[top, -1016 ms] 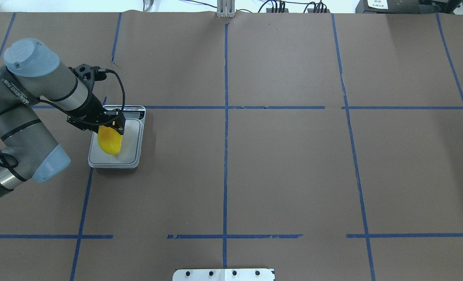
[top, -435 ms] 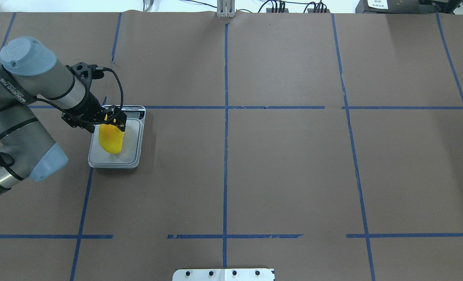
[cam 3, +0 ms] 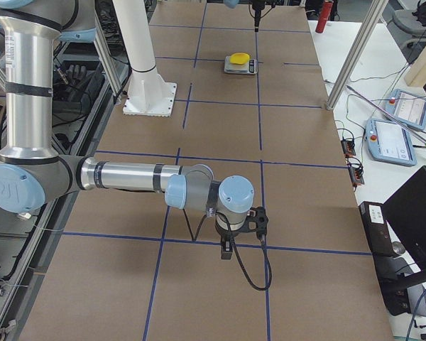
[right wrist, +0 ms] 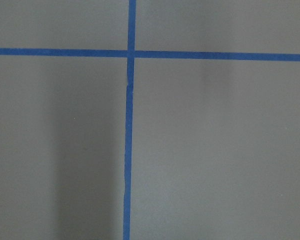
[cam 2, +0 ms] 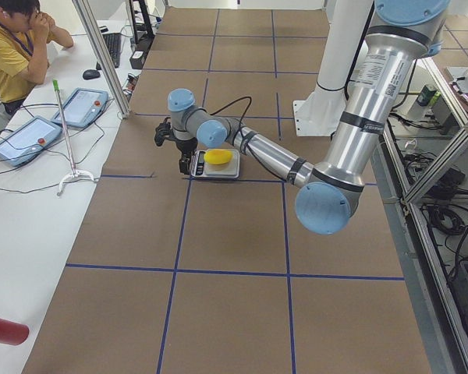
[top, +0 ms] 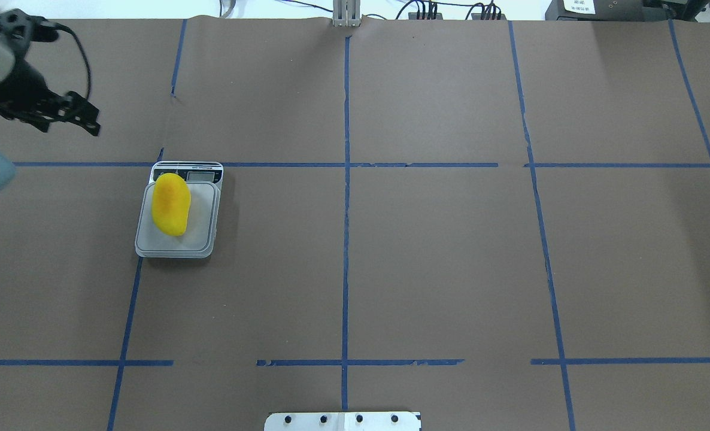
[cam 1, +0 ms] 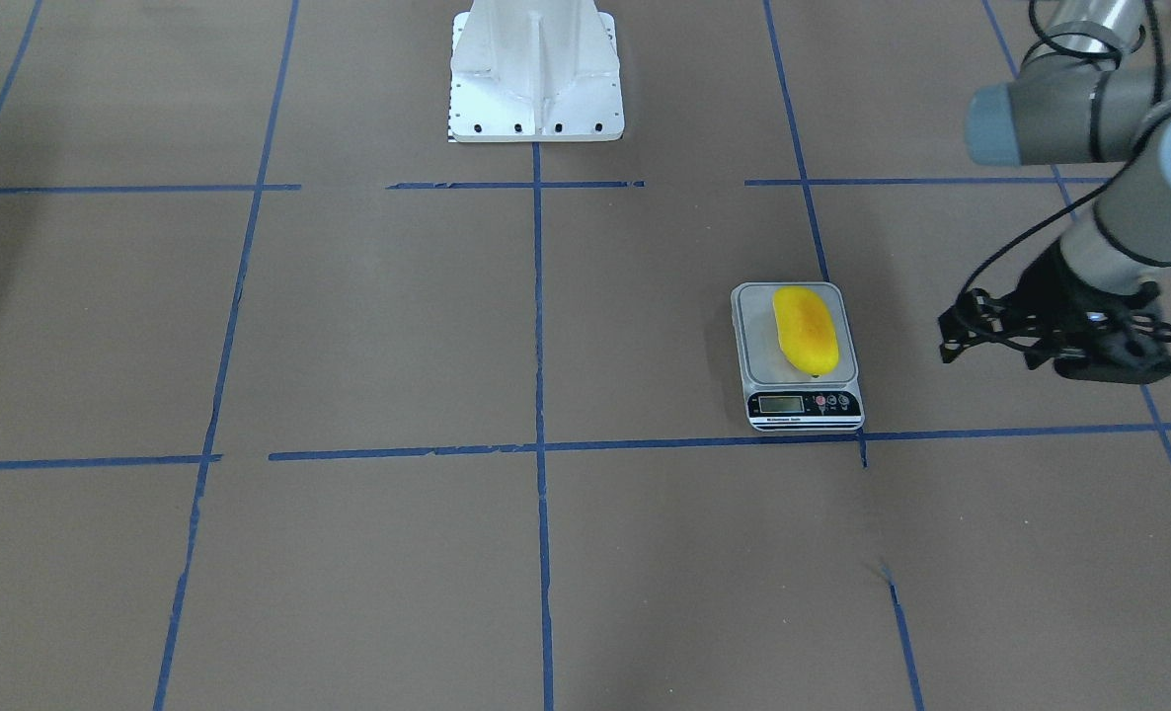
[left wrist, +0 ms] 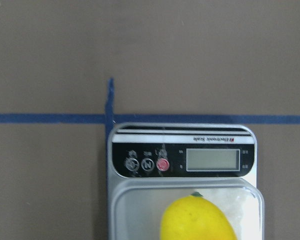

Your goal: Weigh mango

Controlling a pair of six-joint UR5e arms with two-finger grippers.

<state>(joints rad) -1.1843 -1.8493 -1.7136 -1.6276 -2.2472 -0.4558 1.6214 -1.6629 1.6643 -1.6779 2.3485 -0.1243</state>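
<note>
Yellow mango [cam 1: 806, 331] lies alone on the scale [cam 1: 758, 367], well apart from the left hand [cam 1: 949, 338], whose fingers are spread and hold nothing, so putting it down looks done and only reading the number seems left; the right hand [cam 3: 227, 250] I cannot tell.

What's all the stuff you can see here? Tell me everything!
mango: one, yellow, lying on the scale's platform.
scale: one, white-grey with a dark button panel, on the robot's left side of the table.
table: one, brown cover.
tape lines: several, blue, crossing the table in a grid.
mount plate: one, white, at the robot's base.
tablets: two, grey-blue, on the side bench.
side bench: one, white, beside the table.
person: one, yellow shirt, seated at that bench.
left gripper: one, black, open, empty, apart from the scale.
right gripper: one, black, over bare table; open or shut, cannot tell.
</note>
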